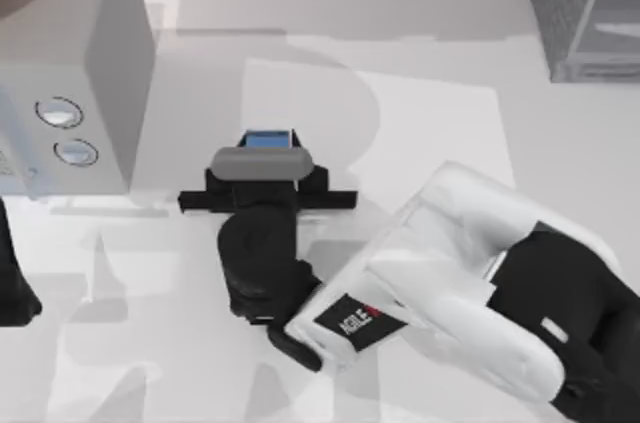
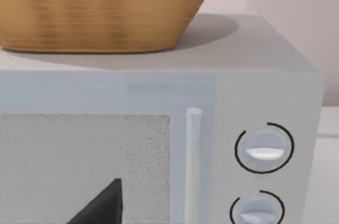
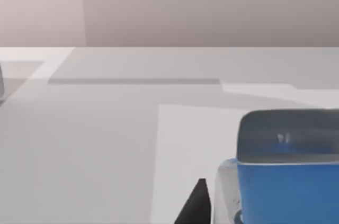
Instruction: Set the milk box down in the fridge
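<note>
The right gripper (image 1: pixel 268 158), black and two-fingered on a white AgileX arm, hangs over the middle of the pale, smooth table (image 1: pixel 420 123), directly above the milk box (image 1: pixel 268 139), a small carton whose blue top peeks out beyond the gripper's grey wrist block. Whether its fingers are pressed to the carton or standing clear of it cannot be told. In the right wrist view the carton's glossy blue face (image 3: pixel 288 192) sits beside one dark fingertip (image 3: pixel 195 205), with bare tabletop stretching away to the far wall.

Open table lies all around the carton. Well apart from it, at the far right corner of the table, stands the fridge (image 1: pixel 585 8), a dark grey speckled cabinet with a pale glassy door panel and a lighter frame edge. At the far left stands a paler grey, box-shaped appliance (image 1: pixel 70 63) with two round dials; the left wrist view shows a woven tan basket (image 2: pixel 100 9) resting on its flat top and a slim vertical handle beside its speckled door window.

The left gripper (image 1: pixel 15 293) is parked at the table's left edge, below that appliance.
</note>
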{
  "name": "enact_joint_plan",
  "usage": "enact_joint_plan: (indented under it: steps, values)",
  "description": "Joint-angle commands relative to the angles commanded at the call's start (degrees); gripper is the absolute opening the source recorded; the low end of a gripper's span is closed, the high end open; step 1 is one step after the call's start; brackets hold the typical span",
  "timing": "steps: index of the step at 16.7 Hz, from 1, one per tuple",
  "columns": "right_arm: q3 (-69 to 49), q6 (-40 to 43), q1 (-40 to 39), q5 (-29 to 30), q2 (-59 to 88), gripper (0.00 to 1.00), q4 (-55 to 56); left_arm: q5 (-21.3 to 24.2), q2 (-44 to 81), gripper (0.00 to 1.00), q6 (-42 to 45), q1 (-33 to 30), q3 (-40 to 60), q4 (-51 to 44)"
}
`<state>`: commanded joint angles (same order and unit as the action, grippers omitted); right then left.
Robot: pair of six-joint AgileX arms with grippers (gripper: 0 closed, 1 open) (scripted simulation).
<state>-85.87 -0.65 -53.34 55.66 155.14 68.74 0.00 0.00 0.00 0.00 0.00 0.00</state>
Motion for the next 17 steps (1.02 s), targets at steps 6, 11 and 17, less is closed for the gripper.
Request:
enact_joint_plan:
  steps: [6,11,17]
  values:
    - [0.0,0.0,0.0,0.0,0.0,0.0,0.0,0.0,0.0,1.0,0.0,0.0,0.0,0.0]
    - [0.06,-0.07,-0.18,0.02,-0.24,0.0,-0.12,0.0,0.0,1.0,0.0,0.0,0.0,0.0]
    - [1.26,-0.52,0.09,0.09,-10.88,0.0,-9.27,0.0,0.0,1.0,0.0,0.0,0.0,0.0]
